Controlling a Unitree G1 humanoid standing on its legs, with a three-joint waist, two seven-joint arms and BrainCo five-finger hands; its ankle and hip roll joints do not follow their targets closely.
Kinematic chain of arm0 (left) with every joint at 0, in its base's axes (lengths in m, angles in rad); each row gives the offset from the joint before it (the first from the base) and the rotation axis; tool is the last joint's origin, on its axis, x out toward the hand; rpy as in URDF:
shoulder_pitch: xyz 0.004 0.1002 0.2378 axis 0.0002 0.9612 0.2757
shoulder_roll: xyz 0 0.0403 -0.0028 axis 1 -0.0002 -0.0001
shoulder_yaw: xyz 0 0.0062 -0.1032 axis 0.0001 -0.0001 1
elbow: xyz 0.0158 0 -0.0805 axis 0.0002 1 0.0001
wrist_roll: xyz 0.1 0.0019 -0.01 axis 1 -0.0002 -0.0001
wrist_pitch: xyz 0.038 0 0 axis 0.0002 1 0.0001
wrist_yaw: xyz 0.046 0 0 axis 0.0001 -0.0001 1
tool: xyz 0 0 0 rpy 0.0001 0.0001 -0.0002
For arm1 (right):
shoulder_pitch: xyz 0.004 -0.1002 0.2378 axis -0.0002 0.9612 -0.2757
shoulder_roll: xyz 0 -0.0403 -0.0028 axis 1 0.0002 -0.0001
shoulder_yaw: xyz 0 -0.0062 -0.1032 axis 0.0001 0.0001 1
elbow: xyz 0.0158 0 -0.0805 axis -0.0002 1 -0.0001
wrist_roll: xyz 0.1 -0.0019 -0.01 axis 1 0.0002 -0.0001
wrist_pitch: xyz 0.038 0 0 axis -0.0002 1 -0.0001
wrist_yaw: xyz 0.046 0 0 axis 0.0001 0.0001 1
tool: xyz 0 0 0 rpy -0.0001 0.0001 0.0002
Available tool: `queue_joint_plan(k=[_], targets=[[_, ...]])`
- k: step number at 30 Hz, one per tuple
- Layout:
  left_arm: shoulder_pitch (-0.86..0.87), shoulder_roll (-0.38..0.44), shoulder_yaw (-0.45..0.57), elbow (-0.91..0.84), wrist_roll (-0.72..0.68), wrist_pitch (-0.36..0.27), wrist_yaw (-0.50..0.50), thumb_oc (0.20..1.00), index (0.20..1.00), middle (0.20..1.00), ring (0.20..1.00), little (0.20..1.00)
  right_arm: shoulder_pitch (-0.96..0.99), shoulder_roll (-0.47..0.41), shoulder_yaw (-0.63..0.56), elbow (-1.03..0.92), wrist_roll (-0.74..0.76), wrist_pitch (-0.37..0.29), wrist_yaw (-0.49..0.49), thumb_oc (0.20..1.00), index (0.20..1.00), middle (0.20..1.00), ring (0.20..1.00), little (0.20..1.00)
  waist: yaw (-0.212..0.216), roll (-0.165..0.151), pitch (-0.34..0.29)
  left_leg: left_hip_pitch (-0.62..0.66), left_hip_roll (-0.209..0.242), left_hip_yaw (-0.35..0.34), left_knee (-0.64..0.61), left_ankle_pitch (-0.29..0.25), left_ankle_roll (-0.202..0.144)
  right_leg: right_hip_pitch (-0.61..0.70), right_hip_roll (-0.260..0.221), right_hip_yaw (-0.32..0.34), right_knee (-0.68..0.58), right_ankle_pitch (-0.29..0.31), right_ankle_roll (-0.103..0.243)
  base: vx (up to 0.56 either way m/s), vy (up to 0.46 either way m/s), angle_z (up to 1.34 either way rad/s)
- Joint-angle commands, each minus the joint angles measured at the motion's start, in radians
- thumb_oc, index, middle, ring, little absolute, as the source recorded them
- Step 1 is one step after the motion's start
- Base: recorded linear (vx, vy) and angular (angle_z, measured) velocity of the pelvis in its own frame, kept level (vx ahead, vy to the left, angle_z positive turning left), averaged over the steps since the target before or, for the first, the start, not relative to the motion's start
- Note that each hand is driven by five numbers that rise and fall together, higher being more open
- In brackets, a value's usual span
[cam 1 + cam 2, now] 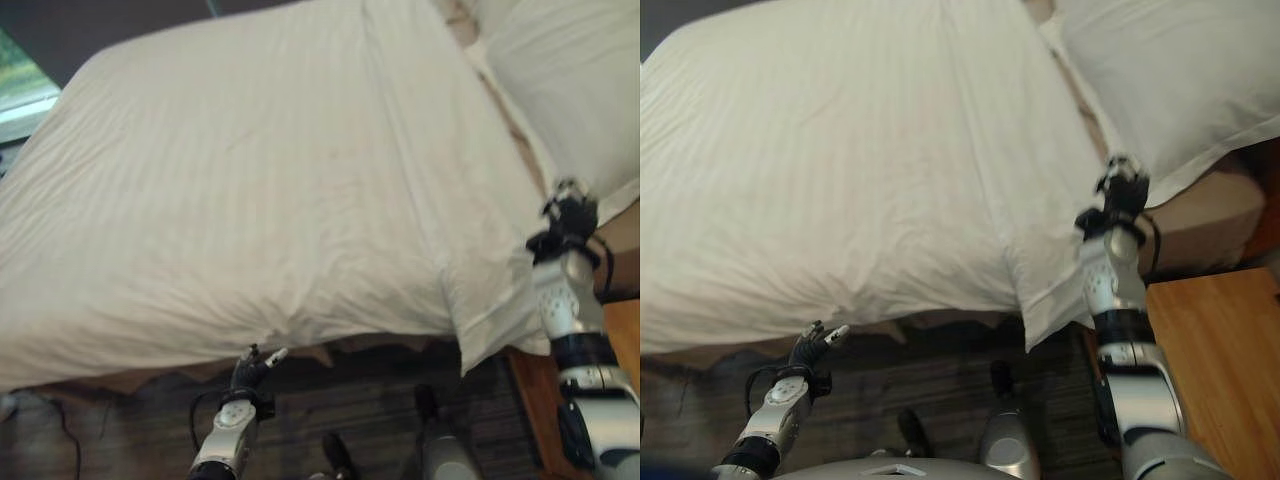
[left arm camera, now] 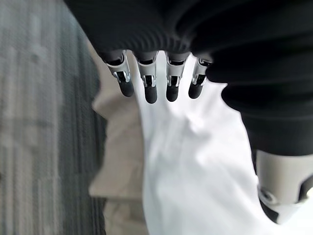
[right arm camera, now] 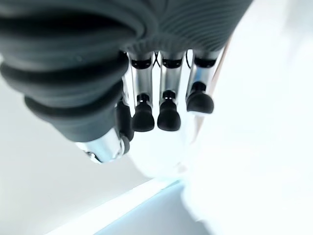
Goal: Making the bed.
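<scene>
White striped duvet (image 1: 260, 190) covers most of the bed and carries no legible writing or label. Its near edge overhangs the bed side above dark wood-grain floor (image 1: 130, 420), with a loose corner flap hanging lowest. The left hand (image 1: 255, 367) sits just below that near edge, fingers (image 2: 146, 85) extended and relaxed, holding nothing; its wrist view shows white cloth just past the fingertips. The right hand (image 1: 1122, 190) is beside the duvet's hanging corner, at the gap between the duvet and a white pillow (image 1: 1170, 80), fingers (image 3: 168, 115) closed. An orange-brown wooden surface (image 1: 1210, 350) lies beside the duvet's corner.
</scene>
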Motion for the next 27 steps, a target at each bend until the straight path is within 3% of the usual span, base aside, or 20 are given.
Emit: queue_joint_plan(k=[1, 3, 5, 9, 10, 11, 13, 17, 21, 22, 23, 27], targets=[[-0.077, 0.099, 0.014, -0.004, -0.069, -0.090, 0.007, 1.000, 1.000, 1.000, 1.000, 1.000, -0.134, -0.033, -0.049, 0.056, 0.098, -0.169, -0.003, 0.200, 0.200, 0.200, 0.200, 0.200, 0.016, -0.046, 0.049, 0.052, 0.067, -0.039, 0.013, -0.063, -0.077, 0.024, -0.033, 0.004, 0.019, -0.153, 0.038, -0.04, -0.028, 0.24], [-0.082, 0.100, 0.010, -0.002, -0.072, -0.098, 0.008, 1.000, 1.000, 1.000, 1.000, 1.000, -0.161, -0.040, -0.053, 0.056, 0.119, -0.190, 0.002, 0.200, 0.200, 0.200, 0.200, 0.200, 0.023, -0.032, 0.053, 0.032, 0.065, -0.044, 0.013, -0.051, -0.078, 0.009, -0.034, 0.002, 0.019, -0.145, 0.036, -0.04, -0.033, 0.16], [-0.086, 0.097, 0.001, -0.005, -0.074, -0.112, 0.015, 1.000, 1.000, 1.000, 1.000, 1.000, -0.170, -0.049, -0.094, 0.042, 0.152, -0.237, -0.009, 0.200, 0.200, 0.200, 0.200, 0.200, 0.035, 0.013, 0.072, 0.000, 0.053, -0.058, 0.013, -0.049, -0.077, -0.016, -0.043, -0.001, 0.019, -0.149, 0.042, -0.03, -0.039, 0.06], [-0.077, 0.089, 0.018, -0.009, -0.091, -0.115, 0.017, 1.000, 1.000, 1.000, 1.000, 1.000, -0.112, -0.034, -0.161, 0.064, 0.186, -0.257, -0.022, 0.200, 0.200, 0.200, 0.200, 0.200, 0.029, 0.081, 0.090, -0.037, 0.040, -0.062, 0.013, -0.041, -0.072, -0.051, -0.050, 0.006, 0.019, -0.143, 0.045, -0.04, -0.009, 0.14], [-0.074, 0.081, 0.026, -0.003, -0.094, -0.113, 0.018, 1.000, 1.000, 1.000, 1.000, 1.000, -0.090, -0.021, -0.180, 0.075, 0.189, -0.254, -0.030, 0.200, 0.200, 0.200, 0.200, 0.200, 0.022, 0.103, 0.096, -0.046, 0.034, -0.062, 0.013, -0.042, -0.069, -0.061, -0.053, 0.012, 0.019, -0.143, 0.048, -0.05, 0.015, 0.04], [-0.074, 0.081, 0.026, -0.003, -0.094, -0.114, 0.018, 1.000, 1.000, 1.000, 1.000, 1.000, -0.090, -0.021, -0.180, 0.075, 0.189, -0.254, -0.030, 0.200, 0.200, 0.200, 0.200, 0.200, 0.022, 0.103, 0.095, -0.048, 0.035, -0.061, 0.013, -0.041, -0.069, -0.063, -0.053, 0.013, 0.019, -0.142, 0.047, -0.03, 0.067, 0.00], [-0.076, 0.044, 0.031, 0.053, -0.091, -0.102, 0.009, 1.000, 1.000, 1.000, 1.000, 1.000, -0.004, 0.044, -0.229, 0.134, 0.216, -0.227, -0.014, 0.200, 0.200, 0.200, 0.200, 0.200, -0.012, 0.168, 0.102, -0.067, 0.020, -0.053, 0.013, -0.052, -0.063, -0.107, -0.066, 0.044, 0.019, -0.143, 0.061, 0.03, 0.135, -0.04], [-0.078, 0.013, 0.045, 0.143, -0.107, -0.088, -0.015, 1.000, 1.000, 1.000, 1.000, 1.000, 0.097, 0.067, -0.275, 0.266, 0.260, -0.169, 0.018, 0.200, 0.200, 0.200, 0.200, 0.200, -0.060, 0.229, 0.090, -0.088, -0.003, -0.029, 0.013, -0.073, -0.054, -0.159, -0.084, 0.095, 0.019, -0.142, 0.076, 0.07, 0.161, -0.29], [-0.095, -0.014, 0.067, 0.216, -0.131, -0.057, -0.043, 1.000, 1.000, 1.000, 1.000, 1.000, 0.265, 0.108, -0.325, 0.335, 0.257, -0.105, 0.031, 0.200, 0.200, 0.200, 0.200, 0.200, -0.129, 0.240, 0.082, -0.080, -0.012, -0.003, 0.013, -0.095, -0.044, -0.176, -0.083, 0.126, 0.019, -0.138, 0.079, 0.07, 0.091, -0.26], [-0.093, -0.014, 0.066, 0.218, -0.131, -0.057, -0.044, 1.000, 1.000, 1.000, 1.000, 1.000, 0.270, 0.110, -0.325, 0.333, 0.256, -0.104, 0.031, 0.200, 0.200, 0.200, 0.200, 0.200, -0.128, 0.239, 0.080, -0.078, -0.013, -0.002, 0.013, -0.096, -0.044, -0.175, -0.083, 0.126, 0.019, -0.138, 0.079, 0.10, 0.077, -0.33], [-0.117, -0.032, 0.084, 0.277, -0.122, -0.034, -0.054, 1.000, 1.000, 1.000, 1.000, 1.000, 0.404, 0.111, -0.372, 0.412, 0.210, -0.044, 0.026, 0.200, 0.200, 0.200, 0.200, 0.200, -0.183, 0.221, 0.071, -0.059, -0.015, 0.016, 0.013, -0.112, -0.040, -0.170, -0.077, 0.134, 0.019, -0.134, 0.079, 0.07, 0.050, -0.32], [-0.142, -0.027, 0.094, 0.304, -0.117, -0.030, -0.053, 1.000, 1.000, 1.000, 1.000, 1.000, 0.483, 0.069, -0.414, 0.497, 0.181, 0.009, 0.030, 0.200, 0.200, 0.200, 0.200, 0.200, -0.218, 0.185, 0.054, -0.027, -0.009, 0.024, 0.013, -0.123, -0.039, -0.150, -0.071, 0.128, 0.019, -0.134, 0.077, 0.03, 0.009, -0.38]])
